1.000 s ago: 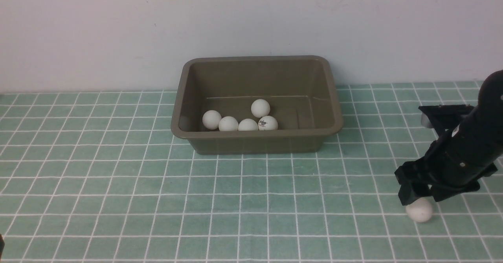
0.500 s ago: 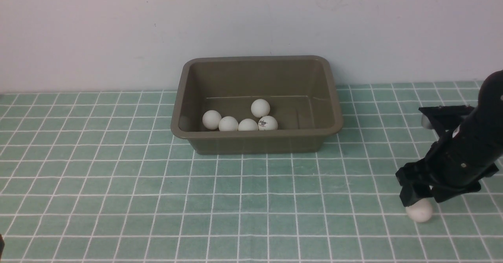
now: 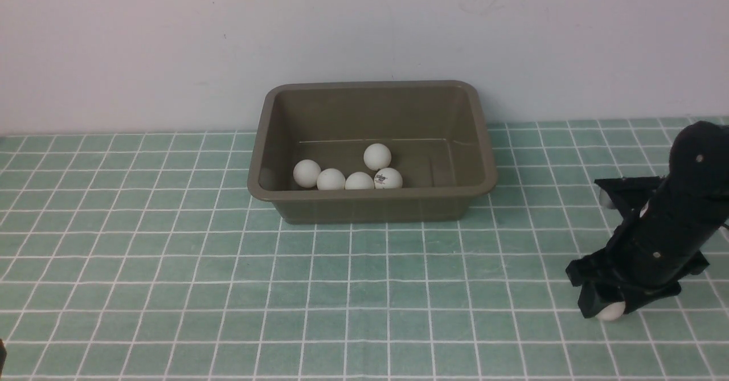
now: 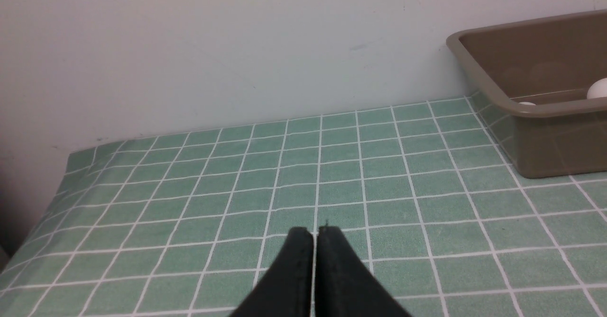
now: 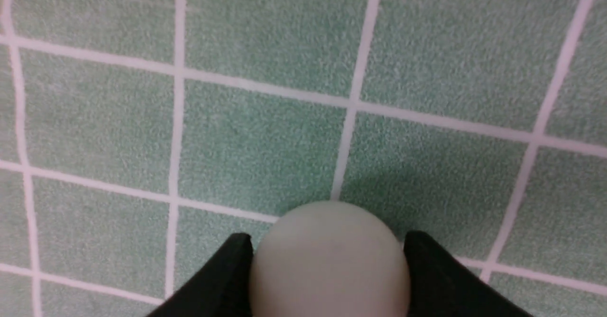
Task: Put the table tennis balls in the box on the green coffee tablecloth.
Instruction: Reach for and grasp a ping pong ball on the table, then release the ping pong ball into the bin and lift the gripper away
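The olive-brown box point(image 3: 259, 190) stands on the green coffee tablecloth point(image 3: 171, 255) by the back wall, with several white table tennis balls point(image 3: 359, 180) on its floor. At the front right, another table tennis ball point(image 3: 610, 311) lies on the cloth, and my right gripper point(image 3: 606, 307) reaches down over it. In the right wrist view this ball point(image 5: 329, 260) sits between the two black fingers point(image 5: 232, 265), which press on both its sides. My left gripper point(image 4: 315, 234) is shut on nothing, high over bare cloth left of the box point(image 4: 545, 137).
A pale wall runs right behind the box. The cloth's left edge drops off in the left wrist view point(image 4: 57, 179). Bare cloth lies between the box and the front edge.
My right arm has sunk lower over the ball on the cloth, and its fingers have drawn in onto the ball's sides. The balls in the box have not moved.
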You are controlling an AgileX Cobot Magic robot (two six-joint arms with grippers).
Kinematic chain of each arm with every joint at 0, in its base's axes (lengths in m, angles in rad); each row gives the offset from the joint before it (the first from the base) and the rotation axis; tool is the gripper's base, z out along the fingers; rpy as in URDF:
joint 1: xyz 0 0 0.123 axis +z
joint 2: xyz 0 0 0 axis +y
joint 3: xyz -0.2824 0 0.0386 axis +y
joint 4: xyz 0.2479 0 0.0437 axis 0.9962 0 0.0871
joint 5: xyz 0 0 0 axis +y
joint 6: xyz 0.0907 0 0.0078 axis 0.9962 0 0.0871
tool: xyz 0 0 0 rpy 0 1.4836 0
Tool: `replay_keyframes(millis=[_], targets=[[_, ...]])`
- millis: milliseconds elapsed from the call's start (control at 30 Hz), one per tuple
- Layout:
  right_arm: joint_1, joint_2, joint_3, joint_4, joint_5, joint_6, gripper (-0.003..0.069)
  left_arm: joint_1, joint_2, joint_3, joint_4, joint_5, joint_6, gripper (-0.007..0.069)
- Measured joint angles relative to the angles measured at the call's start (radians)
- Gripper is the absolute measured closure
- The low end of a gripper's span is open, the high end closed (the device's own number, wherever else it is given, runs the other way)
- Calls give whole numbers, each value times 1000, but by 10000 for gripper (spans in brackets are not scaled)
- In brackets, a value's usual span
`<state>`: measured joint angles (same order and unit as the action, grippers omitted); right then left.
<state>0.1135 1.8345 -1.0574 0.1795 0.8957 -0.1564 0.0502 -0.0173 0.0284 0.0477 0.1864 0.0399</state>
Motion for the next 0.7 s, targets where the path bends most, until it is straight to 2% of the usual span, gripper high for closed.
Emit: replay_keyframes(millis=[100,200,333,433,700], targets=[[0,-9,-96,44,78,-28,295,0,0,0,0,0,0,632],[0,-12,-245,142,144,-81,295,0,0,0,0,0,0,632],[18,-10,-420,283,135,-175,295,0,0,0,0,0,0,632],[50,8,-529,332,119,-226,295,0,0,0,0,0,0,632],[180,189,-793,316,122,-260,295,0,0,0,0,0,0,632]])
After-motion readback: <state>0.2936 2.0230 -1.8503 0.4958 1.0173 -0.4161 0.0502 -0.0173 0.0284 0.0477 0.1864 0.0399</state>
